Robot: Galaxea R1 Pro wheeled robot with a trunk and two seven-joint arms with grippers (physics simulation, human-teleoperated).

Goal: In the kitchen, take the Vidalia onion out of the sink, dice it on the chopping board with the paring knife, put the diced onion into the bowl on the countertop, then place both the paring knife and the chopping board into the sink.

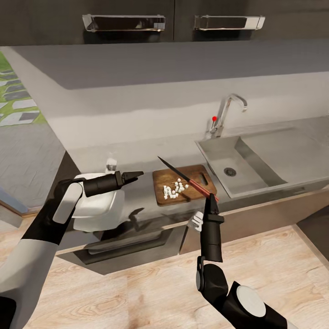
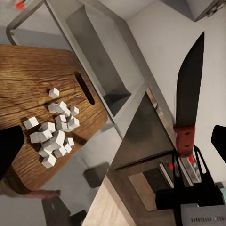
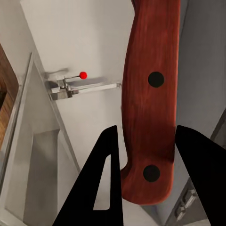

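The chopping board point(image 1: 196, 176) lies on the countertop point(image 1: 91, 155) just left of the sink point(image 1: 256, 157). On it sits the Vidalia onion as a cluster of white dice point(image 1: 175, 188), also visible in the left wrist view point(image 2: 54, 129). My right gripper point(image 1: 211, 197) is shut on the red handle of the paring knife point(image 1: 183, 176), held above the board's front edge with its dark blade pointing up and left. The handle point(image 3: 148, 99) sits between the fingers. My left gripper point(image 1: 137, 174) hangs open over the white bowl point(image 1: 103, 214), left of the board, holding nothing.
The curved tap point(image 1: 227, 112) with its red knob stands behind the sink basin. A small clear object point(image 1: 111, 163) stands behind the bowl. An oven front point(image 1: 128, 244) lies under the counter edge, with wooden floor below. Dark wall cabinets point(image 1: 123, 22) hang above.
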